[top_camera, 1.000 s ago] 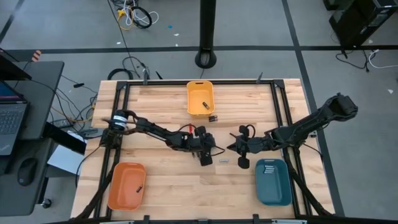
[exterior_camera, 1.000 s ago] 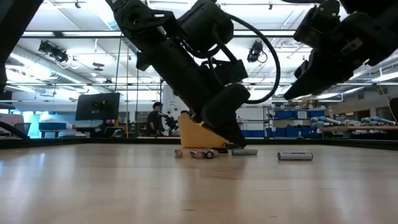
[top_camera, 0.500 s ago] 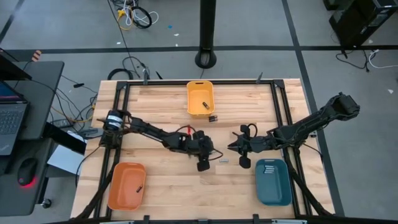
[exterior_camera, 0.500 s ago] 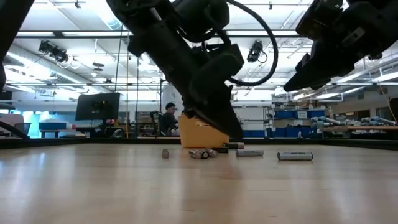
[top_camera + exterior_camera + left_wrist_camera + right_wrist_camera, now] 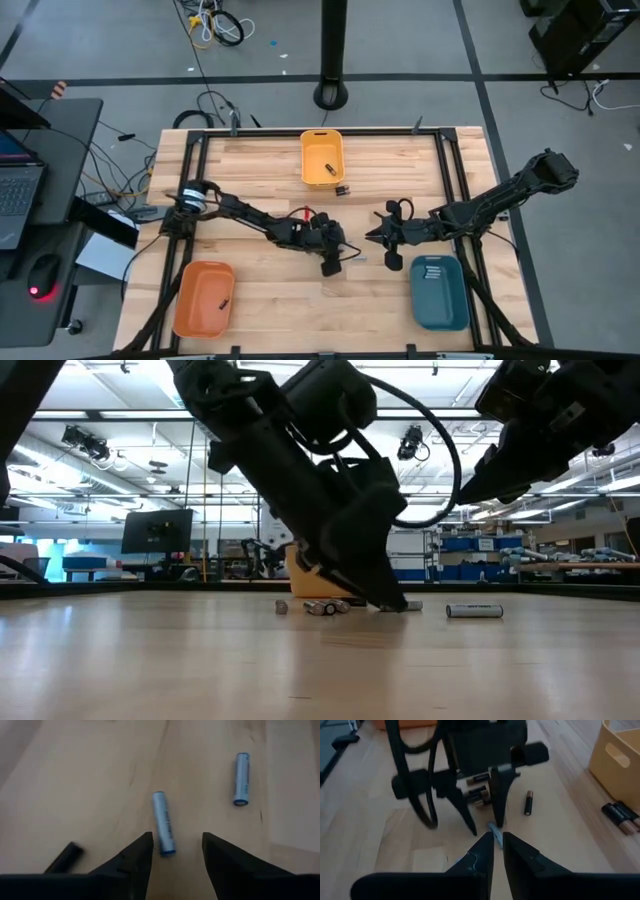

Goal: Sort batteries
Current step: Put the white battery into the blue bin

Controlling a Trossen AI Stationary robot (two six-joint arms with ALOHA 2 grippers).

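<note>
The left gripper (image 5: 172, 847) is reaching low toward the middle with its fingers spread apart. The right gripper (image 5: 495, 842) is hanging opposite it, raised a little, its fingers standing nearly together with a narrow gap.

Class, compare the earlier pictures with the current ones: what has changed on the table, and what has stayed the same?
The left gripper has opened and come down over a pale blue battery lying on the table, fingers either side, not gripping it. The right gripper stays almost closed beside the teal bin. The yellow bin and orange bin are unmoved.
</note>
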